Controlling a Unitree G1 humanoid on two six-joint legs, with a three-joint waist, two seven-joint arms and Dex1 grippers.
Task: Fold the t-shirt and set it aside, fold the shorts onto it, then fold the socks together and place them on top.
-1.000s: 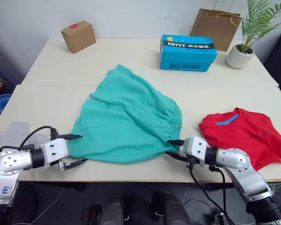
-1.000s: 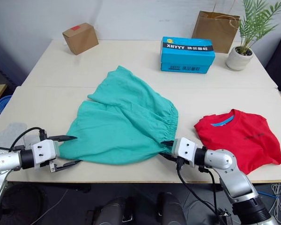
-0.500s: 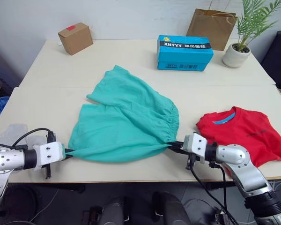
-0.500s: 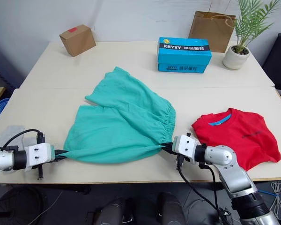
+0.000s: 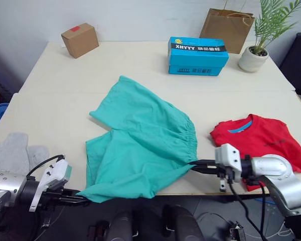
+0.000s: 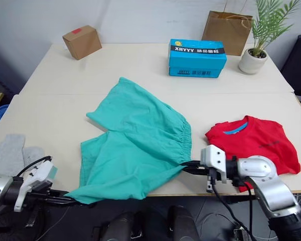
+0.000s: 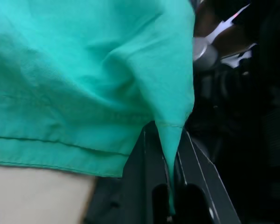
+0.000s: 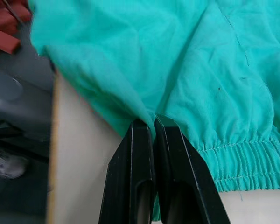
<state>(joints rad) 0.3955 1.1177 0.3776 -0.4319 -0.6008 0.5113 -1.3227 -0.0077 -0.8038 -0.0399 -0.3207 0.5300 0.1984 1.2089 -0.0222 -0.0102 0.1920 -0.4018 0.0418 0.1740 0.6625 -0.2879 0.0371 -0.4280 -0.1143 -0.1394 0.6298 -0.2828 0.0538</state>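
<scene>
Your left gripper (image 5: 83, 198) is clamped tight on a lower corner of the teal shorts (image 5: 140, 145), holding it past the near table (image 5: 55, 115) edge. Your right gripper (image 5: 194, 164) has its fingers pinched together on the shorts' near waistband end, at the near edge too. The shorts lie spread mid-table, waistband toward the right, front hem hanging off the edge between both grippers. The red t-shirt (image 5: 263, 143) lies folded on the right, just beside the right arm, apart from the shorts. The grey socks (image 5: 15, 153) lie flat at the left edge, near the left arm. Far side: cardboard box (image 5: 80, 40), blue box (image 5: 197, 55), paper bag (image 5: 229, 30), potted plant (image 5: 261, 47).
</scene>
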